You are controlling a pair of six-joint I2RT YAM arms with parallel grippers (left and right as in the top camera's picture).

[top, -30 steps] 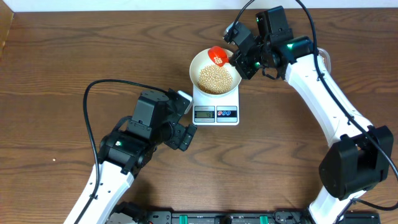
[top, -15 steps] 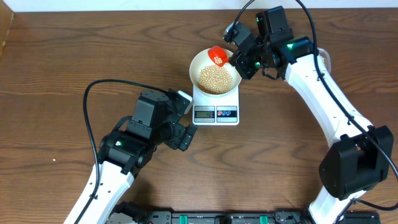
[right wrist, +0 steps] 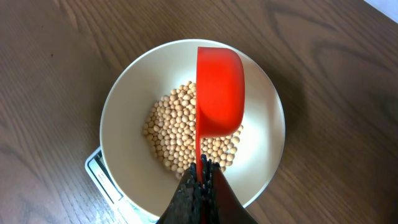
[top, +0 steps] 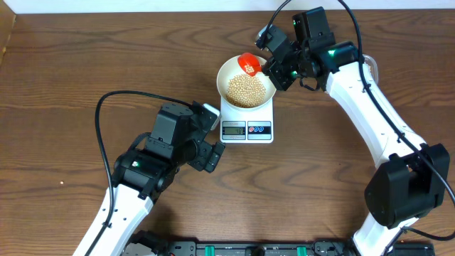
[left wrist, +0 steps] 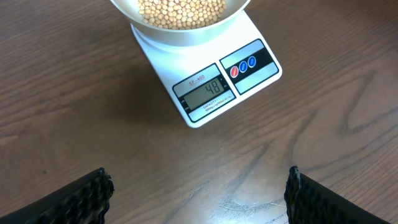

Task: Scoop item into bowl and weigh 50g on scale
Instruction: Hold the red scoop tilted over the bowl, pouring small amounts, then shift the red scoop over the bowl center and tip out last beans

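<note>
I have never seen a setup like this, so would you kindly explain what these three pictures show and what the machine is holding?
These are two robot arms at a wooden table. One picture looks down from a fixed camera above; the other two come from a camera on each wrist. A white scale stands on the table, carrying a white bowl of beans; its display reads 48. The right gripper is shut on the handle of a red scoop, which hangs over the bowl. The left gripper is open and empty, facing the scale.
</note>
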